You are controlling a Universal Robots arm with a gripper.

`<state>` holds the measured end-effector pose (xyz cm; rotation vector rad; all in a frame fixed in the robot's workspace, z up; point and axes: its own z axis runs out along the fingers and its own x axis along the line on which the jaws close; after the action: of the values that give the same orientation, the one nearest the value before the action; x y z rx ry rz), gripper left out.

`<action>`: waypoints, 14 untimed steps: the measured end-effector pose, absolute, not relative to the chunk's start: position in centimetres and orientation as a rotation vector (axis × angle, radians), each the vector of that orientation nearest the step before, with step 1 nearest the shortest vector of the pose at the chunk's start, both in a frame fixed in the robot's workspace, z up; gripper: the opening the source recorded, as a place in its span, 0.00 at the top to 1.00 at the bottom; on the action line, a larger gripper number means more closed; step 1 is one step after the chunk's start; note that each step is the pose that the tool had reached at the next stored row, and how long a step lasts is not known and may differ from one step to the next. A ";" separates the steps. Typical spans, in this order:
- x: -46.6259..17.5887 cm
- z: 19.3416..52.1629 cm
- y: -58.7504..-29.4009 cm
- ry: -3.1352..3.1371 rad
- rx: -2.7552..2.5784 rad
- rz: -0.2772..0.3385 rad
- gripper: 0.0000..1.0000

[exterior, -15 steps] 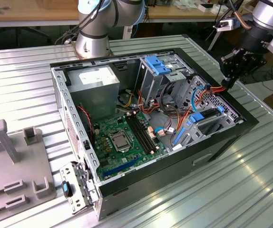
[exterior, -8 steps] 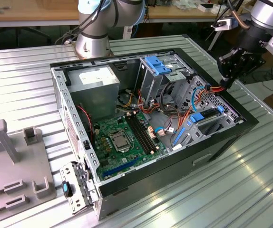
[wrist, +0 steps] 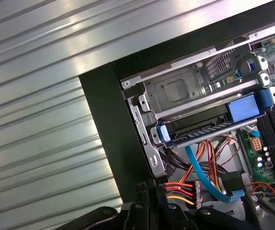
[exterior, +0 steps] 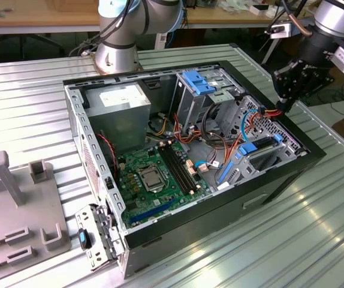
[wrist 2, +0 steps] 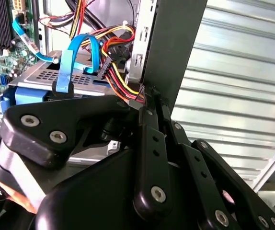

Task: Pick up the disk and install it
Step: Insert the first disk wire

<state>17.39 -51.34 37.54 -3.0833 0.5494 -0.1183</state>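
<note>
Fingers point(exterior: 284, 103) of the gripper point(exterior: 286, 108) are looking closed on the red and yellow power cables in the exterior view. They are hanging over the corner of the open computer case point(exterior: 220, 222) on the exterior view's right. The disk point(exterior: 259, 147) is sitting low in the metal cage point(exterior: 271, 127) beneath them with its blue rails showing, so the picking up and carrying are looking done. The case is resting on the ribbed tabletop point(exterior: 34, 102).

In the second wrist view, the fingers point(wrist 2: 149, 115) are closed at their tips on the power cables point(wrist 2: 118, 52). The disk point(wrist 2: 51, 79) is lying flat, apart from them, with a blue data cable point(wrist 2: 70, 62) draping over it.

In the first wrist view, the closed fingers point(wrist: 142, 194) are standing near the case wall. The disk point(wrist: 200, 127) is lying inside the cage point(wrist: 176, 91); whether it is sitting fully latched, I cannot tell.
</note>
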 end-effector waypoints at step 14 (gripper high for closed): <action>17.4 37.5 -51.3 0.835 -3.026 -0.119 0.83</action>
<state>17.39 -51.35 37.53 -3.0259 0.8346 -0.1191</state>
